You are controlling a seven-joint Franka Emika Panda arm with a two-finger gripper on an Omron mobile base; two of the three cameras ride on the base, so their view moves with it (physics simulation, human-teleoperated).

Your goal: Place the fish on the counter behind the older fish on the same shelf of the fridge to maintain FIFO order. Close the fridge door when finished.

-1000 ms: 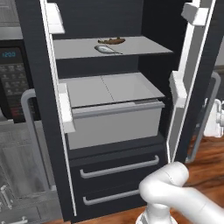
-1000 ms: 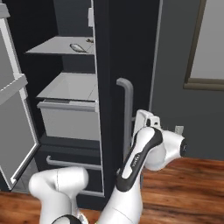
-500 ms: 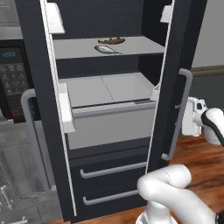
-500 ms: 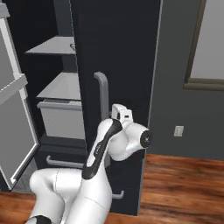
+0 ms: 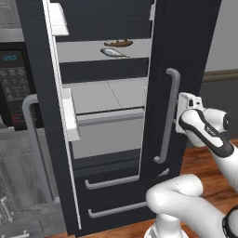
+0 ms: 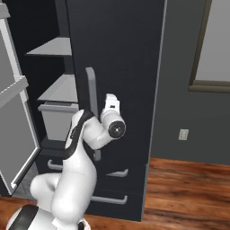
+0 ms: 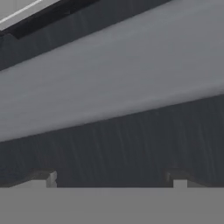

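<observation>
On the left, the fridge's left door [image 5: 60, 116] stands wide open, and past it the upper shelf [image 5: 88, 50] carries both fish: the pale older fish [image 5: 113, 52] lies toward the front edge and the brown fish [image 5: 118, 43] just behind it, nearer the back. So the placing looks done, with FIFO order kept; what remains, by my reading, is shutting the fridge [image 6: 121, 54]. Further right, the right door [image 5: 183, 56] is swung partway across the opening, covering the right part of the shelves, and its long grey handle [image 5: 168, 116] hangs just left of the gripper [image 5: 185, 108]. The gripper sits pressed up against that door's face beside the handle, well below and to the right of the two fish, with the door between them. In the hand view the handle [image 7: 109, 74] crosses as a pale band close ahead, with the two finger tips [image 7: 43, 179] set wide apart and nothing between them. The left door is not yet pushed.
</observation>
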